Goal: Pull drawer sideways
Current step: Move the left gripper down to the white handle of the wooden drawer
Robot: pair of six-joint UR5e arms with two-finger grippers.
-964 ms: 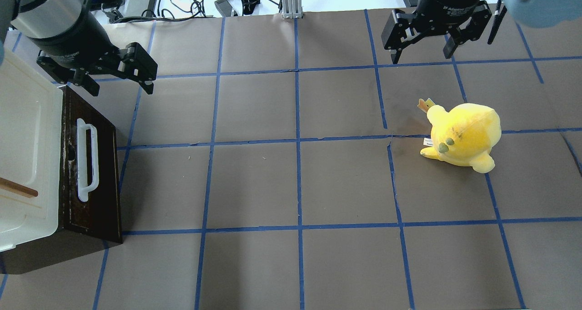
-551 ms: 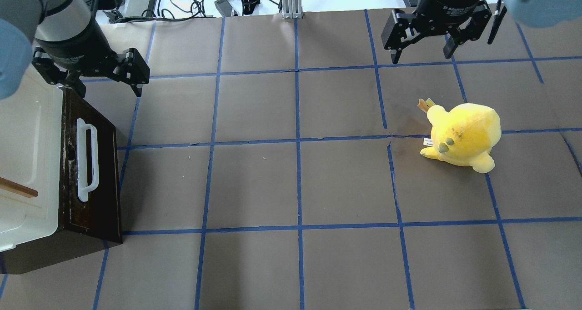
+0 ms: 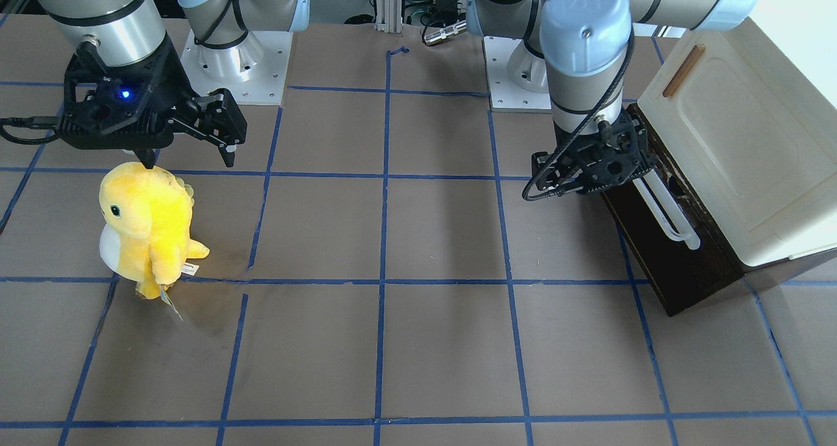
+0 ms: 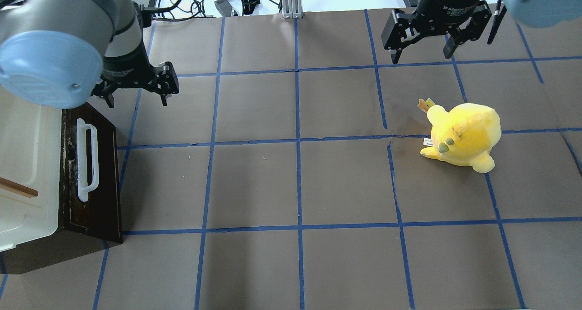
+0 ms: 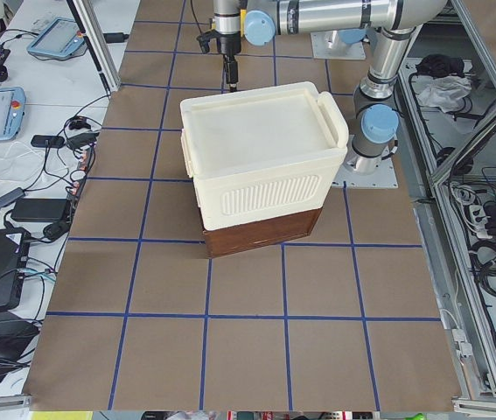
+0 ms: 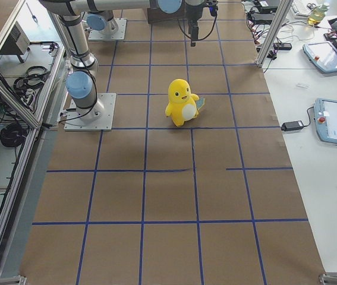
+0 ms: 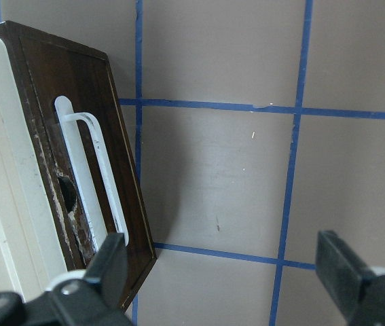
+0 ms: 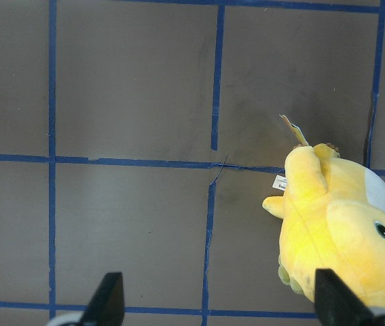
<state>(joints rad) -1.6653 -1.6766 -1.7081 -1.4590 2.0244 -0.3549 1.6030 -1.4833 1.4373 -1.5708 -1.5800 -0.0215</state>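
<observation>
one second on, the left fingers (image 4: 168,80) have swung clear of the drawer (image 4: 102,164), spread apart. its white bar handle (image 4: 86,162) sits ungrasped. the right fingers (image 4: 393,46) gape too.

The blue-gridded brown table (image 4: 254,182) bears a cream cabinet (image 4: 27,155) with its drawer (image 4: 97,182) and a yellow plush toy (image 4: 468,132).

Counts. Grippers, two: left gripper (image 4: 136,102) at 10 o'clock of the overhead view, right gripper (image 4: 421,57) at 1 o'clock; two fingers (image 7: 111,261) each. Drawer (image 4: 93,201), one, at 9 o'clock, bearing one white handle (image 4: 86,162). Cabinet (image 4: 27,164), one, with one wooden handle (image 4: 18,188). Plush (image 4: 464,135), one, at 3 o'clock. Table (image 4: 295,182), one.
</observation>
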